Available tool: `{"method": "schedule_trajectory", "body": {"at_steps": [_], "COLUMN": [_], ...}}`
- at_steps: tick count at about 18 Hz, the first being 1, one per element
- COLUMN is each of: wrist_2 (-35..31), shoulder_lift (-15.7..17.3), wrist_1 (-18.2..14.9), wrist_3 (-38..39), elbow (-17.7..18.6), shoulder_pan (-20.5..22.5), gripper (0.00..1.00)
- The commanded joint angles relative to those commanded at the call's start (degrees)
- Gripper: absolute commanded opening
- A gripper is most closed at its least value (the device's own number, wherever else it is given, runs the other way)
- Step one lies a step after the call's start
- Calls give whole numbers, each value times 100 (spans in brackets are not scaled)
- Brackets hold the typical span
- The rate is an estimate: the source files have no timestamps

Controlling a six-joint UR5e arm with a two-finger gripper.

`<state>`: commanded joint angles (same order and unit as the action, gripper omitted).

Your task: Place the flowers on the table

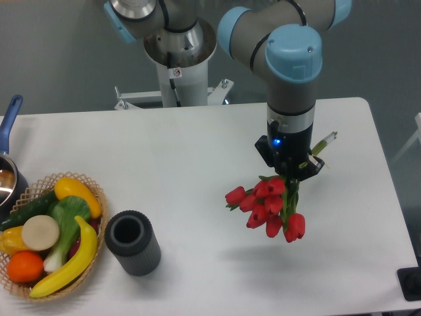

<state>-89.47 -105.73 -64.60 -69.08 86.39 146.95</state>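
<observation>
A bunch of red tulips (268, 207) with green stems hangs from my gripper (291, 175), flower heads pointing down and to the left. The stem ends (325, 141) stick out to the upper right behind the gripper. The gripper is shut on the stems and holds the bunch above the white table (197, 151), right of centre. A faint shadow lies on the table below the flowers. The fingertips are mostly hidden by the leaves and blooms.
A dark grey cylindrical vase (133, 242) stands upright at the front left. A wicker basket (99, 197) of toy fruit and vegetables sits at the left edge. A pot with a blue handle (10, 122) is at the far left.
</observation>
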Motion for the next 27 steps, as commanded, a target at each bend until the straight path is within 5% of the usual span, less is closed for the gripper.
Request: {"method": "schedule_trajectory", "body": {"at_steps": [8,12,16,21,22,24,25,27], "wrist_2": [0,0,0,-281,-281,-281,-281,-264], "shoulder_lift": [-87,-219,-448,-650,-642,-642,-624,-580], "wrist_1": [9,105,105,105,105,114,123,114], "wrist_3": [114,114,324,448,448,440,440,440], "elbow": [184,615,633,633,642,642,642,633], "shoulder_pan": [-79,-167,-290,-466,-466,-466,-466,-448], "gripper": [7,7,16,39,48,92,100,100]}}
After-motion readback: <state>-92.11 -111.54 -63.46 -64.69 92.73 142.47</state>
